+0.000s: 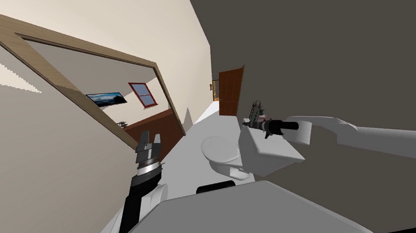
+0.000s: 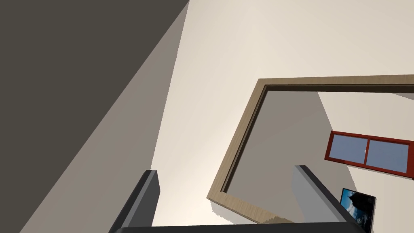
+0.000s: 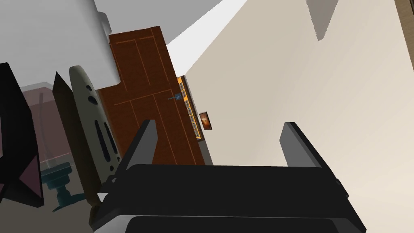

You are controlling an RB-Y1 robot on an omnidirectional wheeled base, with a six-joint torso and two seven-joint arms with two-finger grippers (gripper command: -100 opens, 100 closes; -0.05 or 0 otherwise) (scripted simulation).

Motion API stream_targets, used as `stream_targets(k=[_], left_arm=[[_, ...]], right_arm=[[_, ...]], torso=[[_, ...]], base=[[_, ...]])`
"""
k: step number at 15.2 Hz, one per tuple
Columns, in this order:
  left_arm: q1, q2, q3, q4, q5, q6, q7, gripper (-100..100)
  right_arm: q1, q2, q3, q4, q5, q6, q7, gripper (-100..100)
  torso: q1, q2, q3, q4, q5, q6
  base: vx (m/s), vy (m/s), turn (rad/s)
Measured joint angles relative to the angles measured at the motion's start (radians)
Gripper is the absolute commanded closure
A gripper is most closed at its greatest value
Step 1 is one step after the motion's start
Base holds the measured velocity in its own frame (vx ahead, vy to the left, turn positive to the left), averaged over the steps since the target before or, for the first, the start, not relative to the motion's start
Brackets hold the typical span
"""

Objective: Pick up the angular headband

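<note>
Headband (image 3: 83, 113) runs lengthwise beside open right hand (image 3: 219, 122); left hand (image 2: 225, 170) open too.

Home bathroom: a white toilet (image 1: 220, 152), a brown door (image 1: 231, 92).

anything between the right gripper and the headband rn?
Nothing. In the right wrist view the open right gripper has the pale slotted headband just outside one finger, and the gap shows only the brown door and cream wall behind.
</note>
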Motion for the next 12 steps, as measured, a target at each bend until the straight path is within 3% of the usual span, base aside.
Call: stream_targets(k=[12], left_arm=[[0.0,0.0,0.0,0.0,0.0,0.0,0.0,0]], right_arm=[[-0.021,-0.272,0.059,0.009,-0.129,0.147,-0.01,-100]], torso=[[-0.002,0.001,0.0,0.0,0.0,0.0]], base=[[-0.014,-0.032,0.091]])
